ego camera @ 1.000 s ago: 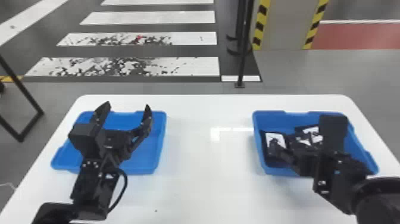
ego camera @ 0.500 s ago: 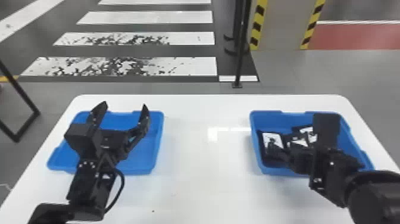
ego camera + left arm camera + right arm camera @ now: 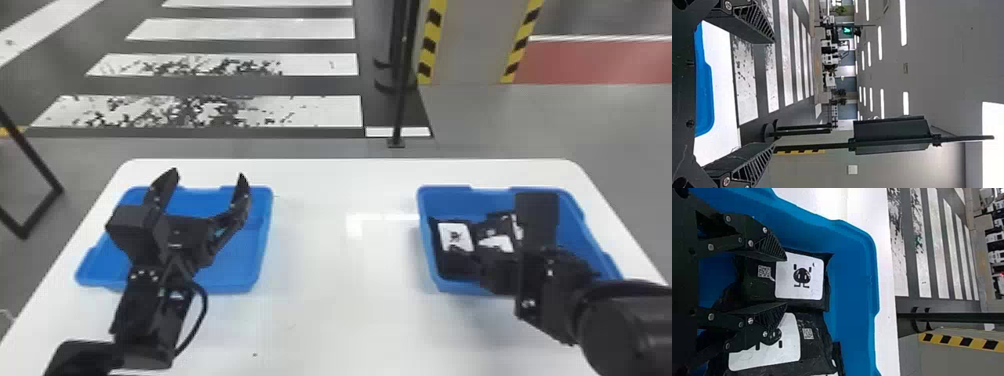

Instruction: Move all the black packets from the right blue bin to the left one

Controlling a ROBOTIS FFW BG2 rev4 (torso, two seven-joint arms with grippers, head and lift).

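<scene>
Bright, even indoor light covers the white table (image 3: 325, 300) in the head view. A hard-edged patch of glare (image 3: 354, 225) shines between the left gripper (image 3: 207, 176) and the right gripper (image 3: 500, 272), nearer the right one. Soft grey shadow falls on the tabletop just beside the right blue bin (image 3: 429, 250), under the right gripper. In the left wrist view, white ceiling lights (image 3: 903, 23) glow far beyond the fingertips, near a blank, glaring white area (image 3: 993, 145). In the right wrist view, deep shade darkens the area around the gripper's base.
</scene>
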